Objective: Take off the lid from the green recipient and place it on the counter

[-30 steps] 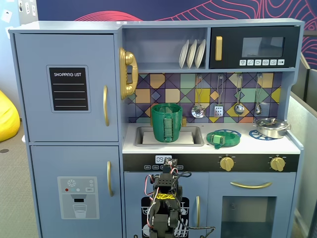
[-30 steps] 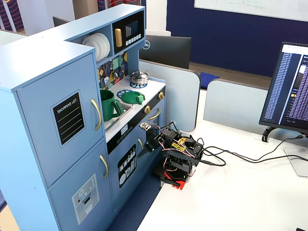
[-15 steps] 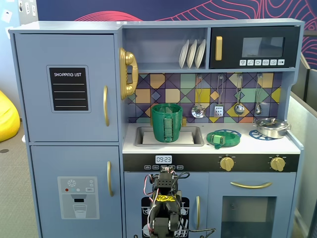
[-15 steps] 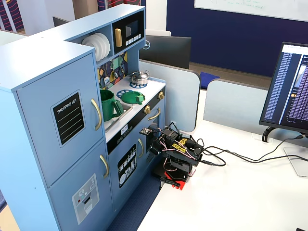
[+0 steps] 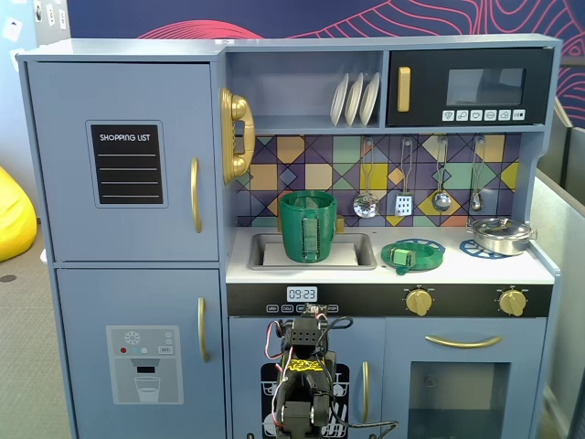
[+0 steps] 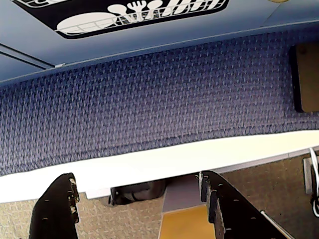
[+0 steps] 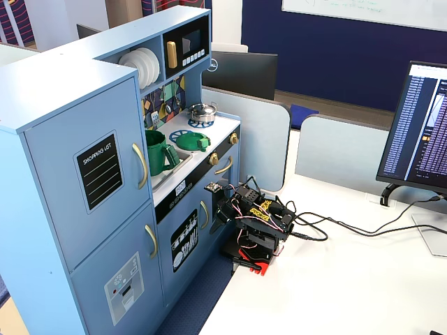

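Observation:
The green recipient (image 5: 308,226) stands upright and uncovered in the sink recess; it also shows in the other fixed view (image 7: 159,152). The green lid (image 5: 413,254) lies flat on the counter (image 5: 457,267), over a printed burner ring to the right of the sink, and shows in the other fixed view too (image 7: 192,142). My arm (image 5: 306,375) is folded low in front of the kitchen, well below the counter (image 7: 255,223). In the wrist view my gripper (image 6: 135,177) is open and empty, with the jaws wide apart above the white table edge and blue carpet.
A small steel pot (image 5: 501,235) sits on the right burner ring. The kitchen's lower door (image 6: 139,15) is close in front of the gripper. A monitor (image 7: 419,132) and cables (image 7: 349,230) are on the white table behind the arm.

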